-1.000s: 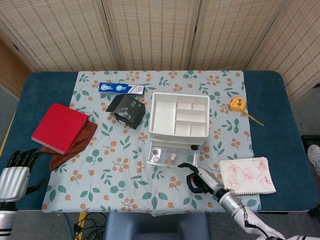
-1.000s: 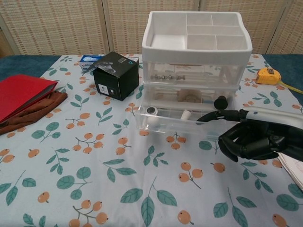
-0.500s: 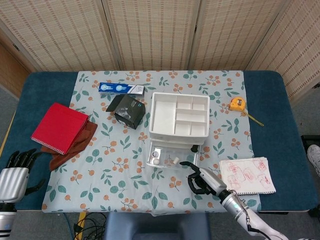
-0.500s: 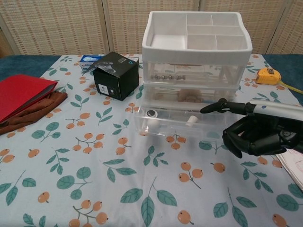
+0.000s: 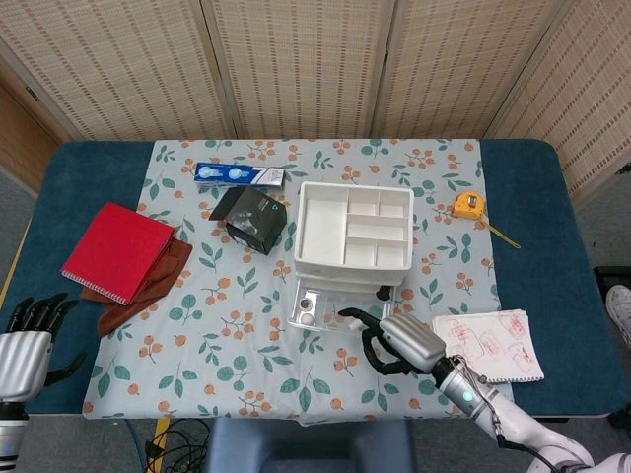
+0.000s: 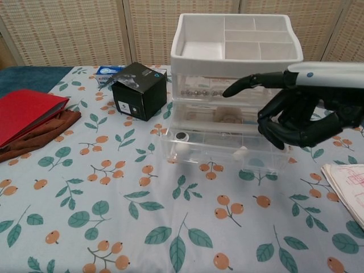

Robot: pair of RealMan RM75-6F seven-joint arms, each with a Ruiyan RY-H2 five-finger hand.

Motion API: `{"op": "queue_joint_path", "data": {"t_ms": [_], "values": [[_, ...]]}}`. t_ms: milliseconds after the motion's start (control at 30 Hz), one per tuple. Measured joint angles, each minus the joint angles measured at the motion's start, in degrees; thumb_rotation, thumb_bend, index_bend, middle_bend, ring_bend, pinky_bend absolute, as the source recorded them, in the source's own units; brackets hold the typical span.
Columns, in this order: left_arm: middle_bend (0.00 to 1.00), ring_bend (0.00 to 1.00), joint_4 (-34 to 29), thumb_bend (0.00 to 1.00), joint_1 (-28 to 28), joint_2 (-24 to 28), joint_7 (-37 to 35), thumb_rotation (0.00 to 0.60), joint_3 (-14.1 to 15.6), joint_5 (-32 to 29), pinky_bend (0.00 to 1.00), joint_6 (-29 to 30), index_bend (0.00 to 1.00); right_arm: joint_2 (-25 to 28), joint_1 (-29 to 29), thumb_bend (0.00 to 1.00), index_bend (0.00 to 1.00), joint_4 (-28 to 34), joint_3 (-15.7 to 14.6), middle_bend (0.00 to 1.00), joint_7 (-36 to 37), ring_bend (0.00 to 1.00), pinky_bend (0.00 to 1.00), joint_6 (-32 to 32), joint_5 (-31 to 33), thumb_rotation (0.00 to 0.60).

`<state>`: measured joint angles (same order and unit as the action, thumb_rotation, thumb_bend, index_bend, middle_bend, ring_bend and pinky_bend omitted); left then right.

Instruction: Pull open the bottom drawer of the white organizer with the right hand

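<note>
Step in hand: the pull is done, and the right hand is raised by the open drawer. The organizer stands one, mid-bench, on the cloth; its bottom drawer projects forward of the body in both views, the clear front wall standing out past the upper tiers; small items lie inside, too small to name.

Right hand: raised in front of the organizer's right side, its fingers curled inward with one extended leftward across the front; it appears to hold nothing; whether any fingertip touches the drawer front cannot be told from either view. Left hand: at the near left bench edge, fingers apart, holding nothing, well apart from the work.

Next move, as a judgement: if more travel is wanted, the curled fingers must come down and hook behind the drawer's front lip, then draw straight toward the robot; a skewed pull risks dragging the light organizer across the cloth or binding the drawer; otherwise the hand need only clear away.

Count: one organizer, with one drawer open; one black box; one red notebook on one brown cloth; one blue packet; one tape measure; one sheaf of papers.
</note>
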<state>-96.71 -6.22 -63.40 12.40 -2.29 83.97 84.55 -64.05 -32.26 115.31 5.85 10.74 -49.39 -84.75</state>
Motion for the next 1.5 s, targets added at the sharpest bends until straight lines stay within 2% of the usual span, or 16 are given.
{"op": "queue_joint_path", "data": {"t_ms": [133, 333, 500, 700, 867, 1133, 1500], "values": [[0.15, 0.14, 0.1, 0.21, 0.4, 0.1, -0.3, 0.6, 0.1, -0.1, 0.09, 0.4, 0.18, 1.5, -4.1, 0.45, 0.25, 0.3, 2.7, 0.67, -7.1, 0.87, 1.0, 2.6, 2.4, 0.6], [0.15, 0.14, 0.3, 0.21, 0.9, 0.4, -0.7, 0.6, 0.0, -0.3, 0.09, 0.9, 0.18, 2.0, -9.8, 0.34, 0.27, -1.2, 4.8, 0.71, -19.8, 0.91, 1.0, 6.1, 5.5, 0.6], [0.15, 0.14, 0.5, 0.21, 1.1, 0.3, -1.0, 0.6, 0.1, -0.3, 0.09, 1.0, 0.18, 0.9, -14.7, 0.31, 0.28, -4.1, 4.6, 0.73, -31.7, 0.93, 1.0, 9.1, 7.4, 0.6], [0.15, 0.14, 0.8, 0.21, 1.1, 0.2, -1.4, 0.6, 0.1, -0.3, 0.09, 1.0, 0.18, -1.7, -19.0, 0.29, 0.29, -9.5, 3.0, 0.76, -41.6, 0.96, 1.0, 10.9, 6.3, 0.6], [0.15, 0.14, 1.1, 0.21, 1.3, 0.1, -1.6, 0.6, 0.0, -0.4, 0.09, 0.9, 0.18, -3.8, -21.0, 0.26, 0.29, -13.3, 1.4, 0.78, -44.0, 0.98, 1.0, 11.1, 2.2, 0.6], [0.15, 0.14, 1.3, 0.21, 1.4, 0.0, -1.6, 0.6, 0.0, -0.6, 0.09, 0.9, 0.18, -4.9, -23.1, 0.14, 0.31, -16.7, -1.1, 0.81, -44.1, 0.99, 1.0, 11.5, -4.2, 0.6], [0.15, 0.14, 1.8, 0.21, 1.4, -0.3, -1.8, 0.6, 0.0, -0.8, 0.09, 0.5, 0.18, -6.6, -23.2, 0.09, 0.36, -20.2, -3.5, 0.81, -41.3, 0.99, 1.0, 10.0, -7.3, 0.6]]}}
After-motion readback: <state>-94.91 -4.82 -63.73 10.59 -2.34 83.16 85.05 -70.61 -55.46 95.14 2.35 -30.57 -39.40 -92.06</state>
